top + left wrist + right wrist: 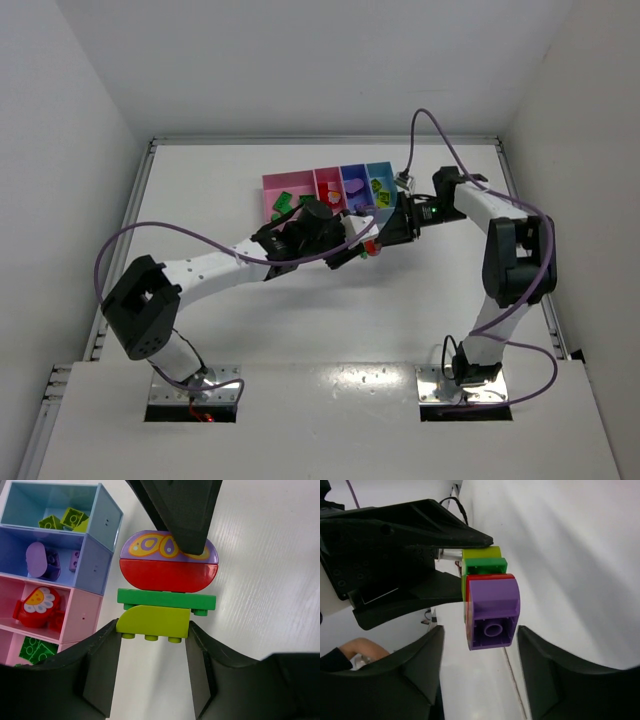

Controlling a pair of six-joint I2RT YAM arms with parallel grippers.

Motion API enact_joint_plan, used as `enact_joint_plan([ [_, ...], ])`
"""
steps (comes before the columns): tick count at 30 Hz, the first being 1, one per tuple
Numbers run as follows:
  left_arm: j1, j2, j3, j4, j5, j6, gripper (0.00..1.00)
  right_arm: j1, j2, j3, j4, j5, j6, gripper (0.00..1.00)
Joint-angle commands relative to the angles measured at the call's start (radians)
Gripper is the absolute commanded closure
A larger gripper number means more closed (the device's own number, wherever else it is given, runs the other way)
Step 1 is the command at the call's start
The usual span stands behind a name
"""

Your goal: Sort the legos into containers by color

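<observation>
A lego stack (168, 575) is held above the table in front of the containers (330, 183): a patterned purple block (492, 610), a red one (169, 575), a flat green one (166, 600) and a lime one (155, 621). My left gripper (154, 628) is shut on the lime end. My right gripper (480, 631) is open, with its jaws on either side of the purple end and a gap on each side. In the top view the stack (372, 247) sits between the left gripper (358, 246) and the right gripper (386, 232).
The joined bins hold sorted blocks: lime ones (62, 519) in the light blue bin (109, 517), purple (42, 560) in the blue-violet bin (95, 564), red (37, 607) in the narrow pink bin (82, 616), green (35, 649) in the wide pink bin (7, 642).
</observation>
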State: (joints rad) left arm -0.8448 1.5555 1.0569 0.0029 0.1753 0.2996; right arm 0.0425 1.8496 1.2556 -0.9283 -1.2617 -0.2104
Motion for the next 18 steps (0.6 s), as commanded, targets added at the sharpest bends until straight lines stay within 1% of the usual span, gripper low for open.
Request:
enact_joint_plan([
  [1,-0.013,-0.040,0.009,0.052,0.003,-0.019,0.80,0.013,0.010,0.041,-0.029,-0.067,-0.070,0.42],
  [2,-0.013,-0.040,0.009,0.052,0.003,-0.019,0.80,0.013,0.010,0.050,-0.038,-0.067,-0.070,0.51],
  [3,-0.013,-0.040,0.009,0.052,0.003,-0.019,0.80,0.013,0.035,0.059,-0.061,-0.079,-0.093,0.56],
  [4,-0.013,-0.040,0.009,0.052,0.003,-0.019,0.80,0.013,0.051,0.073,-0.146,-0.090,-0.168,0.61],
  [5,-0.013,-0.040,0.009,0.052,0.003,-0.019,0.80,0.013,0.071,0.090,-0.205,-0.099,-0.220,0.71],
  [7,-0.013,-0.049,0.009,0.052,-0.008,-0.019,0.80,0.013,0.118,0.152,-0.346,-0.128,-0.352,0.80],
  [8,-0.013,-0.049,0.000,0.052,-0.008,-0.028,0.80,0.013,0.156,0.183,-0.472,-0.128,-0.485,0.86],
  [11,-0.013,-0.068,-0.023,0.052,-0.017,-0.037,0.80,-0.001,0.157,0.194,-0.474,-0.140,-0.497,0.93],
  [13,-0.013,-0.081,-0.038,0.052,-0.026,-0.049,0.80,-0.012,0.157,0.208,-0.474,-0.150,-0.497,0.94],
  [15,-0.013,-0.113,-0.074,0.052,-0.026,-0.059,0.80,-0.039,0.157,0.217,-0.474,-0.163,-0.497,0.98],
  [18,-0.022,-0.137,-0.106,0.040,-0.026,-0.068,0.80,-0.078,0.157,0.243,-0.474,-0.163,-0.497,0.98],
])
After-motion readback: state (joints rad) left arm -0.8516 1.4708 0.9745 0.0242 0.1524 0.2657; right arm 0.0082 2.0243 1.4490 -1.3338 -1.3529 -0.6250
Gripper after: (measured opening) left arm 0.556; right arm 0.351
